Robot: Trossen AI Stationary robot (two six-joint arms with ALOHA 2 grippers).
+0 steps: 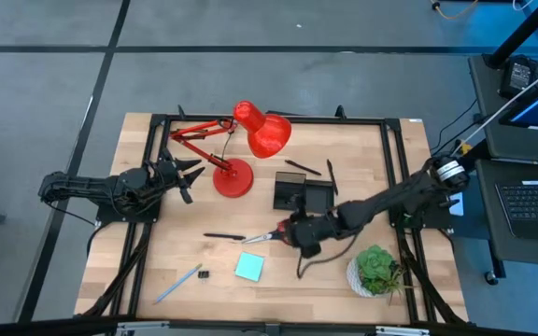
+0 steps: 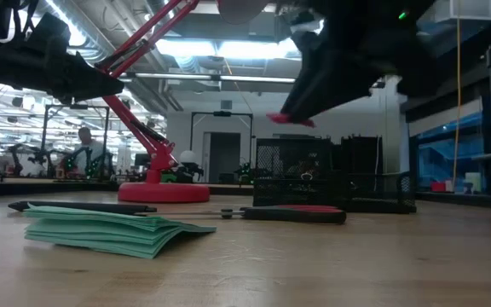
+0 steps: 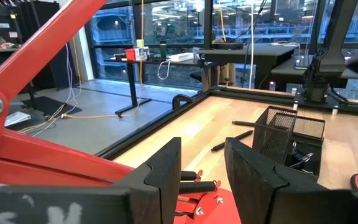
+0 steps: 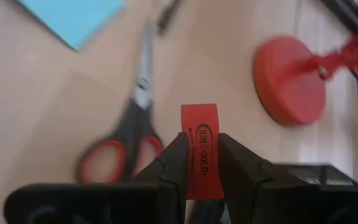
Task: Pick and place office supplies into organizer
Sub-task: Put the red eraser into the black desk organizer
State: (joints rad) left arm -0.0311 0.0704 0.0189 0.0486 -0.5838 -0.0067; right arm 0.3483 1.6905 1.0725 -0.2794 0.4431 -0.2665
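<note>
My right gripper (image 4: 200, 142) hovers above the table just in front of the black mesh organizer (image 1: 304, 193) and is shut on a small red piece (image 4: 199, 121). Red-handled scissors (image 1: 267, 237) lie flat below it. On the table lie a teal sticky-note pad (image 1: 249, 267), a light-blue pen (image 1: 177, 283), a tiny black clip (image 1: 203, 274), a black pen (image 1: 222, 237) and two more black pens (image 1: 302, 168) behind the organizer. My left gripper (image 1: 183, 177) waits open beside the lamp base, touching nothing. My right gripper pinches the small red piece between its two fingers (image 4: 169, 163), at the piece's rear part (image 4: 199, 167). The front end (image 2: 290, 119) sticks out past the fingertips. The piece is lifted clear of the table, above the scissors.
A red desk lamp stands on its round base (image 1: 233, 177) left of the organizer, its arm and shade (image 1: 267, 133) reaching over the far side. A green potted plant (image 1: 376, 269) sits at the near right corner. A black frame rail (image 1: 269, 119) borders the table.
</note>
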